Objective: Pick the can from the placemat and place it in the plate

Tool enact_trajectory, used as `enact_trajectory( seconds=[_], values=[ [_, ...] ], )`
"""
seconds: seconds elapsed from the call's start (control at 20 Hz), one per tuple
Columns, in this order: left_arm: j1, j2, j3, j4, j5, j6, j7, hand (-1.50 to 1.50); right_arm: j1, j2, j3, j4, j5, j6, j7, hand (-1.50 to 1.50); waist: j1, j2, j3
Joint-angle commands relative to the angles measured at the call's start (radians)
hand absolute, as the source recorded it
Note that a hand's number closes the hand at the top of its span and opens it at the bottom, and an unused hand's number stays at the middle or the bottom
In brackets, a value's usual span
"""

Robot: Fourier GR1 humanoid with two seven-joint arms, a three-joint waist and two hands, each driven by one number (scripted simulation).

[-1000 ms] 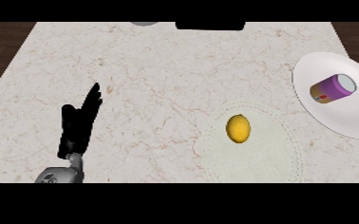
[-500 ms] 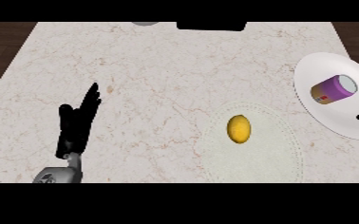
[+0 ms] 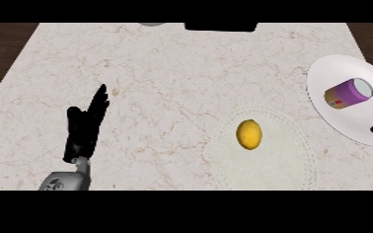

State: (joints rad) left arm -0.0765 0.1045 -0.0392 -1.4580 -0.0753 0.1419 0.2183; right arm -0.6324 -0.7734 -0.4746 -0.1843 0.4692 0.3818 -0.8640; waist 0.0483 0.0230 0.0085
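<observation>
The can lies on its side in the white plate at the right edge of the frame, its purple end turned toward the upper right. That is where the task wants it, so by the look of things the placing is done; lying down rather than standing, it could roll, but the plate's shallow dish should hold it.

The left hand shows at the lower left, fingers straight and pointing up the frame, released and holding nothing; it is resting, well apart from everything else. The right hand cannot be made out: a small dark speck at the right edge just below the can may belong to it, but that is too little to say.

The pale round placemat sits at the lower centre-right, just beside the plate, with a yellow lemon lying on it. At the top edge a dark rectangular object and a grey round thing stand far from the plate; nothing blocks the way.
</observation>
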Motion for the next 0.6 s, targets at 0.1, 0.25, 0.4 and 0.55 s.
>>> enact_trajectory(
  seconds=[0.1,0.25,0.4,0.55],
  values=[
    [0.01,0.002,-0.002,0.005,0.009,-0.019,-0.005,0.0,0.005,-0.025,-0.007,0.015,-0.011,0.07,-0.091,-1.5,0.006,0.003,0.0],
    [-0.004,0.035,0.019,-0.006,0.005,-0.025,0.006,0.0,0.026,-0.068,-0.004,0.021,-0.01,0.096,-0.1,-1.5,0.002,0.002,0.001],
    [0.013,-0.007,0.0,0.023,-0.003,-0.003,-0.034,0.0,0.035,-0.065,0.0,0.022,-0.008,0.078,-0.106,-1.5,0.004,0.006,0.001],
    [0.011,0.02,0.019,-0.021,0.019,-0.024,0.011,0.0,0.038,-0.078,-0.012,0.032,-0.019,0.053,-0.085,-1.5,0.012,0.004,0.002]
  ],
)
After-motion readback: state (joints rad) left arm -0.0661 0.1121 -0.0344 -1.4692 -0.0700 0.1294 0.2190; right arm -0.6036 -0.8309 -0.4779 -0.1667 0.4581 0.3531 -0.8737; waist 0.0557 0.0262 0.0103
